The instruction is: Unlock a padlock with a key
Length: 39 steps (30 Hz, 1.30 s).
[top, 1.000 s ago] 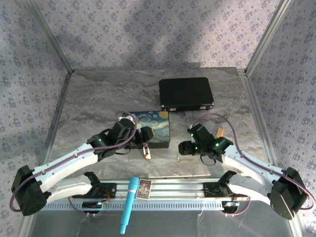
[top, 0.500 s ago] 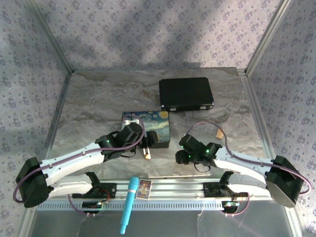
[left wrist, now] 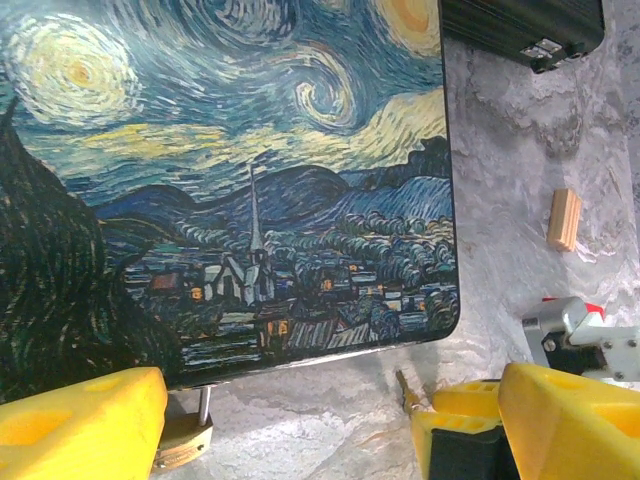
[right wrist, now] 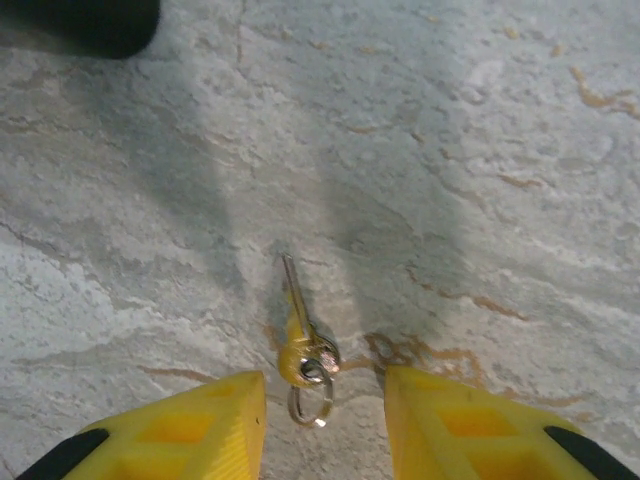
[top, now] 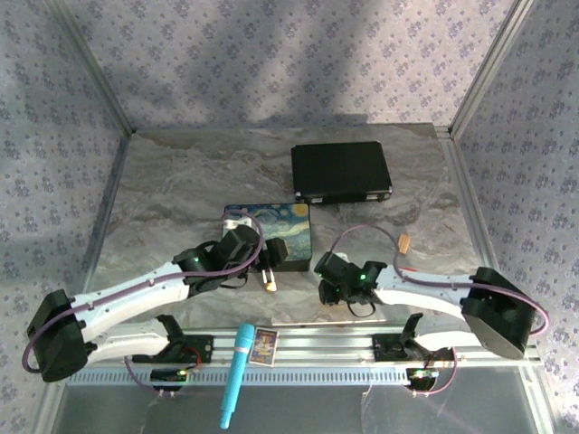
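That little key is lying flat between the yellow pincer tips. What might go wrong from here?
The key lies flat on the table, so the open right pincer may slide over it or catch only its ring. The padlock sits at the edge of the painted box, half behind a finger of the open left pincer, which might nudge the box instead.

Padlock: brass body, polished. Shackle: bare silvery metal. Key: thin metal, brassy sheen. Box lid: printed painting, smooth, satin. Table: stone-look sheet, matt, veined. Small block: pale raw wood. Black case: matt.
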Motion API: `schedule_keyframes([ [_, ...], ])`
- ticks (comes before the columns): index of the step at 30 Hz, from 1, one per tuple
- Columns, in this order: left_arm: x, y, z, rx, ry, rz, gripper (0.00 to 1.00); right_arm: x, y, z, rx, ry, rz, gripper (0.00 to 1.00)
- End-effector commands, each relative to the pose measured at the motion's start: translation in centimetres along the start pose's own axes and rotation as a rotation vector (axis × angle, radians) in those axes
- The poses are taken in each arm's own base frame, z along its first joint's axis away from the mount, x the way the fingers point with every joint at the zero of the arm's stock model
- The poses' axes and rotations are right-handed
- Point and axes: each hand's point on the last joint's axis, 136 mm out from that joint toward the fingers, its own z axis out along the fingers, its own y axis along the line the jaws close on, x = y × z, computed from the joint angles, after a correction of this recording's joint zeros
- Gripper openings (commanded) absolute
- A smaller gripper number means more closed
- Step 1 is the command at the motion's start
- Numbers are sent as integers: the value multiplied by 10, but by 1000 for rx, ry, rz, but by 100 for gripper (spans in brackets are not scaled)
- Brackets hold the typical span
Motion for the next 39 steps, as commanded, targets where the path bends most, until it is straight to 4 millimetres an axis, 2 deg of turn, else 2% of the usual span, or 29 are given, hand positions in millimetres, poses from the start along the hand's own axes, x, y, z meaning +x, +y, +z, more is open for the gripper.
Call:
schedule_keyframes([
  [1, 0, 10, -2, -26, -24, -18, 86, -1, -5, 1, 91, -9, 4, 35],
  [8, 0, 14, -4, -37, -29, -27, 86, 3, -1, 15, 136, 25, -7, 27],
  [11, -2, 17, -6, -45, -40, -30, 86, 8, -3, 16, 139, 42, -3, 17],
  [13, -4, 17, -8, -42, -48, -36, 86, 11, -2, 16, 125, 44, 2, 15],
  [14, -5, 16, -9, -37, -52, -40, 86, 12, -1, 17, 111, 41, 4, 10],
  [17, -7, 14, -8, -23, -69, -68, 85, 10, -1, 14, 75, 15, 17, 7],
  [18, -7, 10, -7, -5, -69, -72, 83, 6, 0, 11, 54, -5, 19, 3],
  [22, -9, -5, -5, 70, -71, -74, 79, -9, -1, -2, -35, -72, 43, 0],
  [29, -11, -21, 0, 137, -76, -97, 77, -32, -6, -31, -185, -174, 57, 0],
  [35, -4, -45, 14, 235, -18, -191, 75, -50, 8, -71, -355, -288, -62, 0],
  [39, 4, -63, 24, 240, 19, -170, 75, -57, 17, -89, -400, -326, -143, 0],
])
